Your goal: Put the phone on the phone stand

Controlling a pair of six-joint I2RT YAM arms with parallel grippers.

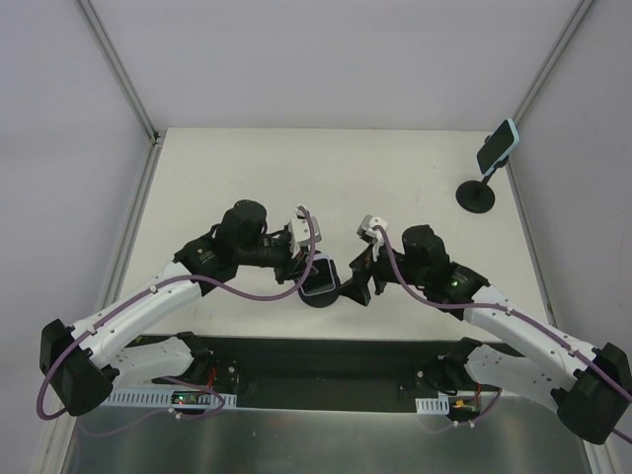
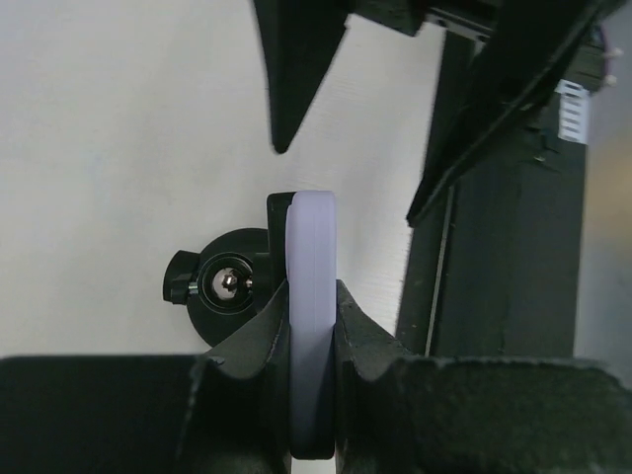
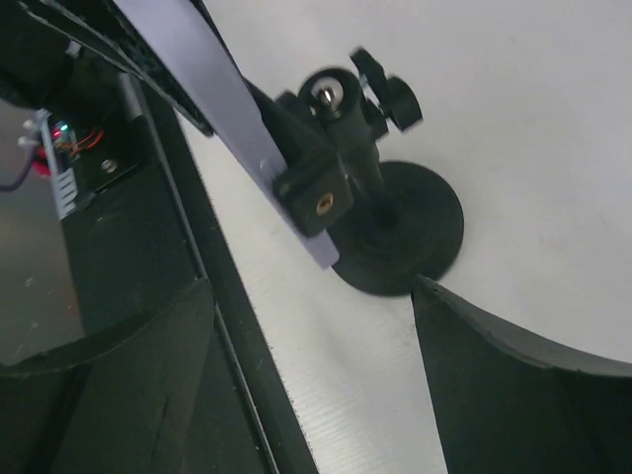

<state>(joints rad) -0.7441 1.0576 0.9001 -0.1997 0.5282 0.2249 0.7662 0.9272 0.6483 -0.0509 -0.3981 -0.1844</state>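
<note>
step: seating the phone (image 2: 313, 247) in the clamp of the phone stand (image 3: 403, 237), centre of top view
left gripper (image 2: 313, 314): clenched on the phone's two faces, phone held on edge, upright
right gripper (image 3: 314, 286): jaws spread wide, grasping nothing, stand base just beyond them
phone place: against the stand's clamp bracket, above the base (fully seated or not, cannot tell)
do well: hold phone square to bracket, press until clamp bites, only then let go; steady the base with the right, since the stand looks tip-prone
around: second phone (image 1: 499, 146) on second stand (image 1: 476, 195), upper right, well apart
in the way: right fingers crowd the stand from lower right; ball-joint knob beside the phone
</note>
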